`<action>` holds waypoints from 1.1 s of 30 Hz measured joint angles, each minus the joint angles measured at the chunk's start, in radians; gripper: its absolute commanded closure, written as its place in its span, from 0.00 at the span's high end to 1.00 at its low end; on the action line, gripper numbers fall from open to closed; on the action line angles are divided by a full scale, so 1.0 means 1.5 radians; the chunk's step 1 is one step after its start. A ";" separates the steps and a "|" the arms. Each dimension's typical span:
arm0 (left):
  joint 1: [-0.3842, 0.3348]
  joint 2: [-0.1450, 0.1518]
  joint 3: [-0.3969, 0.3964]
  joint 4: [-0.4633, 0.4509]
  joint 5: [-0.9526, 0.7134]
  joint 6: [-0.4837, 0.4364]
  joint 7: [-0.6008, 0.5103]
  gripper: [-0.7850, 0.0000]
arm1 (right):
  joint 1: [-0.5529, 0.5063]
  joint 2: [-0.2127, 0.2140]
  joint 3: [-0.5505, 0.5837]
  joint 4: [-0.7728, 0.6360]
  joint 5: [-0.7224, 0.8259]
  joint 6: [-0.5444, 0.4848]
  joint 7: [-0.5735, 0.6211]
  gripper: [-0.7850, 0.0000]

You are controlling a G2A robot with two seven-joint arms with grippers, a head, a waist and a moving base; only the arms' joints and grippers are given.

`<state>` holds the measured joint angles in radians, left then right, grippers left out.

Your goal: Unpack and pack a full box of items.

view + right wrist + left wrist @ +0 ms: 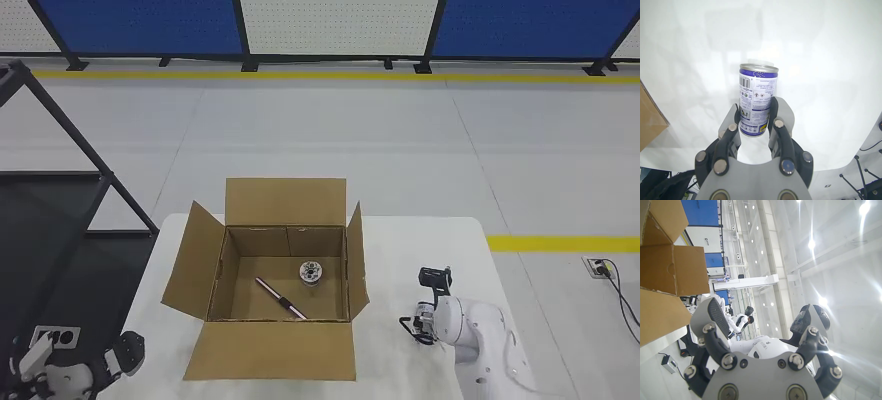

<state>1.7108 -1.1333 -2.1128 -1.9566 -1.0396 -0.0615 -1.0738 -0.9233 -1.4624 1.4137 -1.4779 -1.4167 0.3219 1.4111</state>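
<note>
- My left gripper (760,311) sat off the table's near-left corner, at about 8 o'clock from the box (285,200). Its jaws were wide apart with nothing between them, and it was pointing up towards the ceiling.
- The box stood mid-table with all its flaps out. Inside were a thin rod (280,298) lying towards 6 o'clock and a small round item (311,271) towards 3 o'clock.
- My right gripper (755,105) was over the white table (420,240), at about 4 o'clock from the box. Its jaws were clamped on the purple spray can (758,89) near the top, with the base pointing away from the wrist. I couldn't tell whether the can was touching the table.
- The risk, as I judged it, was the hold. A grip that close to one end could let the can pivot or slide out on a quick swing. If I set it down at a tilt, it could topple and roll. The box's right-hand flap was near that arm, so a careless sweep might clip it and shift the box.
</note>
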 measured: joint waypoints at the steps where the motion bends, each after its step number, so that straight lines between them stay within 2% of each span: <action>1: -0.001 0.000 0.000 0.002 -0.002 0.003 -0.001 1.00 | 0.002 0.000 0.000 0.004 0.002 0.000 -0.001 0.35; 5: -0.006 0.001 -0.003 0.007 -0.006 0.006 -0.004 1.00 | 0.010 0.000 -0.002 0.018 0.006 0.002 -0.003 0.19; 7: -0.008 0.001 -0.004 0.009 -0.008 0.007 -0.005 1.00 | 0.014 0.000 -0.003 0.023 0.006 0.002 -0.002 0.00; 10: -0.009 0.001 -0.005 0.011 -0.010 0.006 -0.007 1.00 | 0.018 0.000 0.000 0.019 0.011 0.007 -0.010 0.00; 13: -0.011 0.001 -0.006 0.014 -0.011 0.005 -0.008 1.00 | 0.007 0.001 0.008 -0.024 0.018 0.012 -0.033 0.00; 18: -0.014 0.001 -0.005 0.016 -0.010 0.004 -0.011 1.00 | -0.035 0.003 0.023 -0.181 0.015 0.030 -0.074 0.00; 23: -0.015 0.001 -0.005 0.019 -0.013 -0.001 -0.015 1.00 | -0.056 -0.002 0.013 -0.361 0.068 0.050 -0.150 0.00; 27: -0.010 0.000 -0.010 0.028 -0.021 -0.010 -0.018 1.00 | -0.014 -0.008 -0.030 -0.416 0.116 0.044 -0.187 0.00; 33: 0.003 -0.004 -0.028 0.046 -0.051 -0.023 -0.021 1.00 | 0.111 -0.018 -0.133 -0.387 0.169 -0.052 -0.201 0.00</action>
<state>1.7150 -1.1387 -2.1551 -1.8869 -1.1167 -0.0963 -1.1055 -0.7564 -1.4894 1.2147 -2.0578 -1.1627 0.2445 1.1095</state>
